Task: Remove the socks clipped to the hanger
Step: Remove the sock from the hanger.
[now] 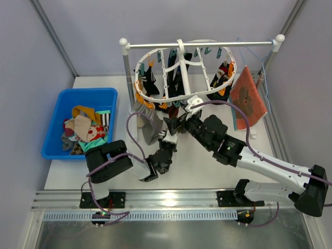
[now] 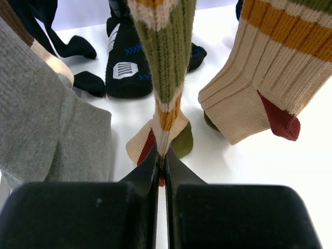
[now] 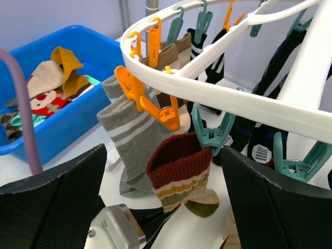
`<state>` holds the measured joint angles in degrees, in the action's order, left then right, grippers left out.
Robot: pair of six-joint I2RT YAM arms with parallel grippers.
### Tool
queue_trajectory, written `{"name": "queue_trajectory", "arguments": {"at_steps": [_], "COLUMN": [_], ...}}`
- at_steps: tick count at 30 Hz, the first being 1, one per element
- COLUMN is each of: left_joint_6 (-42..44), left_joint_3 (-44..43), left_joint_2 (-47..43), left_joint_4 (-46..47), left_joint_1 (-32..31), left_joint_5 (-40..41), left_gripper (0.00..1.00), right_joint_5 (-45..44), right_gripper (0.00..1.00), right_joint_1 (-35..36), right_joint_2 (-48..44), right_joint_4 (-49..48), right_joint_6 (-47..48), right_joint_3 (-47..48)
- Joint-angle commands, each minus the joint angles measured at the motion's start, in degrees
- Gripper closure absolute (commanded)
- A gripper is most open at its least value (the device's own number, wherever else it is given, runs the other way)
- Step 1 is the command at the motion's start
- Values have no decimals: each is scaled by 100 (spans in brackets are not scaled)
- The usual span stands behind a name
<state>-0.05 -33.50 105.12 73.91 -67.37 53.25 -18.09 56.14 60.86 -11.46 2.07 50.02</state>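
Note:
The white oval hanger (image 1: 155, 97) hangs from a rail, with socks on orange and teal clips; its rim crosses the right wrist view (image 3: 233, 101). A striped sock (image 3: 179, 171) with a dark red cuff and yellow, green and cream bands hangs from a teal clip (image 3: 210, 136). My left gripper (image 2: 162, 155) is shut on this sock's lower end (image 2: 168, 62), about a hand's width above the table; it sits under the hanger's front (image 1: 168, 139). My right gripper (image 3: 163, 155) is open, its fingers either side of the sock's cuff, close below the rim (image 1: 177, 122).
A grey striped sock (image 3: 132, 135) hangs left of the held one, a matching cream striped sock (image 2: 270, 72) to the right, black socks (image 2: 124, 62) behind. A blue bin (image 1: 57, 101) holding socks stands at the left. An orange-red flower cloth (image 1: 248, 98) hangs at the right.

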Motion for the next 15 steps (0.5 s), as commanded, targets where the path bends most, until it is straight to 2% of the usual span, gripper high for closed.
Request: {"name": "queue_trajectory", "arguments": {"at_steps": [1, 10, 12, 15], "left_joint_6": [-135, -214, -214, -223], "left_joint_3": [62, 185, 220, 247], "left_joint_2": [-238, -317, -343, -387], "left_joint_4": [1301, 1337, 1337, 1328], "left_joint_1": [-13, -21, -21, -21], "left_joint_5": [45, -52, -69, -70], "left_gripper": [100, 100, 100, 100], "right_joint_5": [-449, -977, -969, -934], "right_gripper": [9, 10, 13, 23], "right_joint_1": [29, -42, -85, -121], "right_joint_2": [198, 672, 725, 796], "right_joint_4": [-163, -479, -532, -716], "right_joint_6": [75, 320, 373, 496], "right_joint_3": [359, 570, 614, 649]}}
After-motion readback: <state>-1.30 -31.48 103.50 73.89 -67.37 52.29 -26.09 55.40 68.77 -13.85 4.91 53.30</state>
